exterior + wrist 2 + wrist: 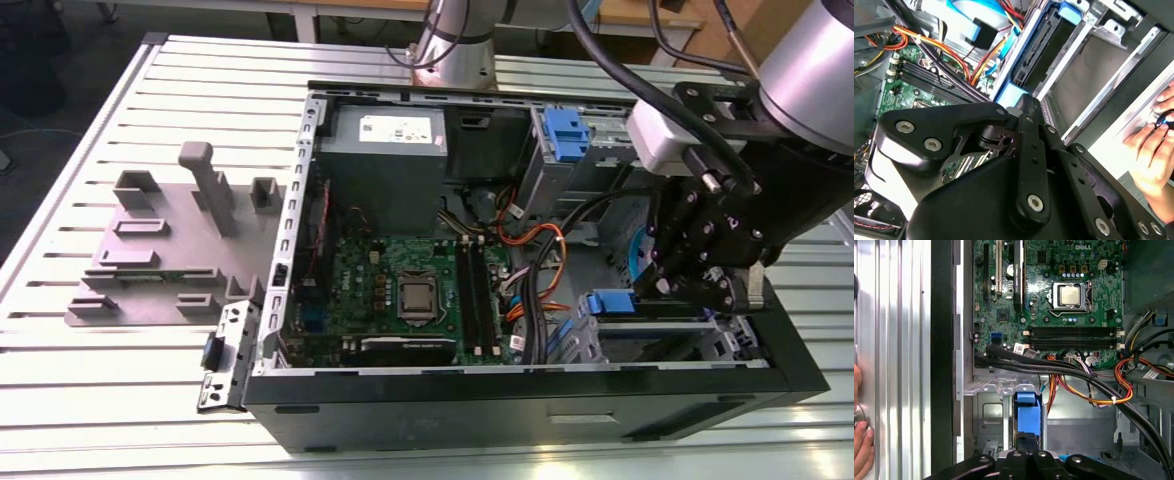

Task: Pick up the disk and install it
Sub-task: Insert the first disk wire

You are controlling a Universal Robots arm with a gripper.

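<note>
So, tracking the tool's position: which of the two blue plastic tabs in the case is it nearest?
The blue tab in the bay right beside the tool; the other tab sits apart, nearer the grey power supply.

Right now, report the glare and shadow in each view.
Exterior view: the slatted table glares white along its near edge, while the case interior sits dimmer. First wrist view: the table slats shine in streaks; the motherboard has a bright glare patch around the CPU socket. Second wrist view: the black gripper reads dark in front, and the surface by a hand is washed out bright.
</note>
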